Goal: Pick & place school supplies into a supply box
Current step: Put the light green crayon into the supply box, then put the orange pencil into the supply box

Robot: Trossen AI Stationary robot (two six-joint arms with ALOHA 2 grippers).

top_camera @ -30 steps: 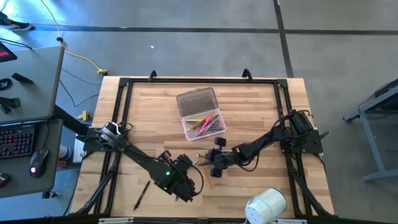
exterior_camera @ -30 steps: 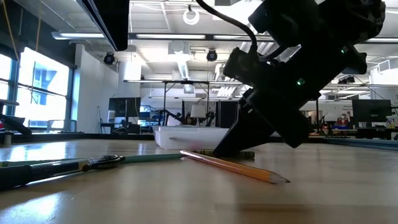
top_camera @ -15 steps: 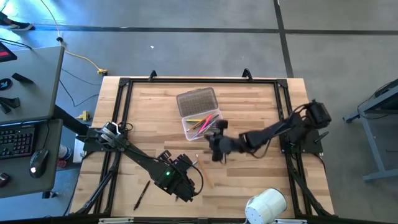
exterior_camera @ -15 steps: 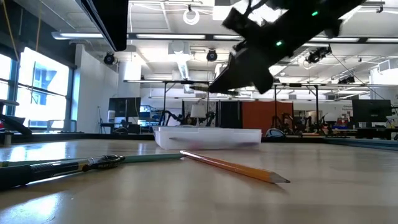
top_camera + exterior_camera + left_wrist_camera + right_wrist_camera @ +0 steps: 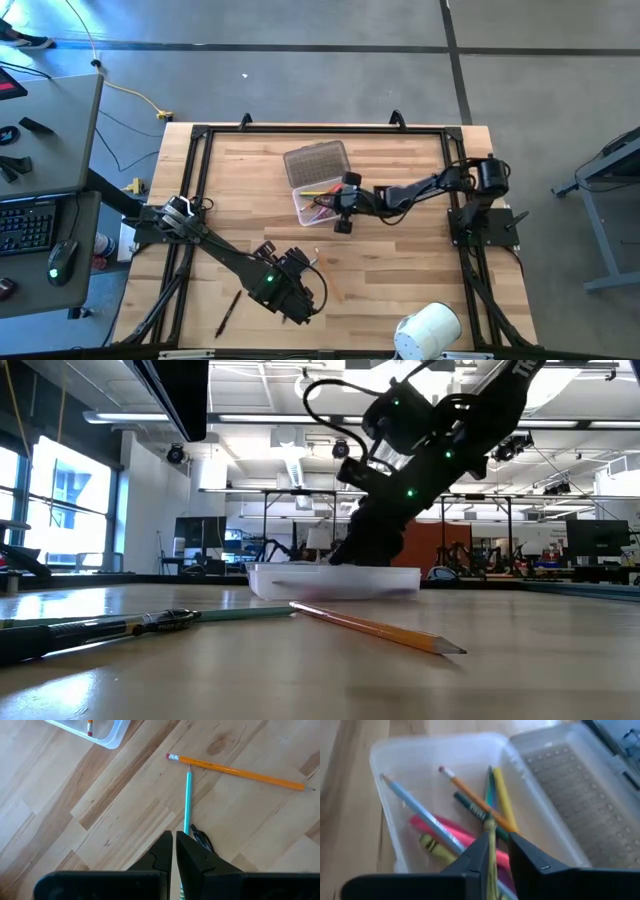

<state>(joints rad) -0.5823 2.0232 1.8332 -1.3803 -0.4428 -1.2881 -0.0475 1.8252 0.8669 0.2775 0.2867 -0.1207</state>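
Note:
The supply box (image 5: 300, 212) stands open at the table's far middle, its ribbed lid (image 5: 317, 163) laid back, with several coloured pens and pencils inside (image 5: 470, 810). My right gripper (image 5: 340, 205) hangs over the box, fingers slightly parted (image 5: 497, 855), an olive-green stick (image 5: 490, 840) upright between them. My left gripper (image 5: 173, 845) is slightly open above the table's near middle (image 5: 300, 285), over a teal pen (image 5: 188, 800) that lies flat. A yellow pencil (image 5: 235, 770) lies flat just beyond it. My right gripper has the olive-green stick's upper part (image 5: 490, 827) between its fingers, which slant down over the box from the table's right. The stick lies against one finger (image 5: 477, 852), and a narrow gap shows beside the other. Its lower end is hidden behind the fingers.
A black pen (image 5: 228, 313) lies near the front left edge. A fat white roll (image 5: 428, 333) stands at the front right. A black frame (image 5: 200, 135) runs around the tabletop. In the low view the pencil (image 5: 380, 628) and teal pen (image 5: 200, 617) lie before the box (image 5: 335, 582).
My right gripper has risen off the table's middle and swung toward the far edge, ending over the supply box with its tips dipped toward it. The left arm, the pencil and the teal pen have kept still.

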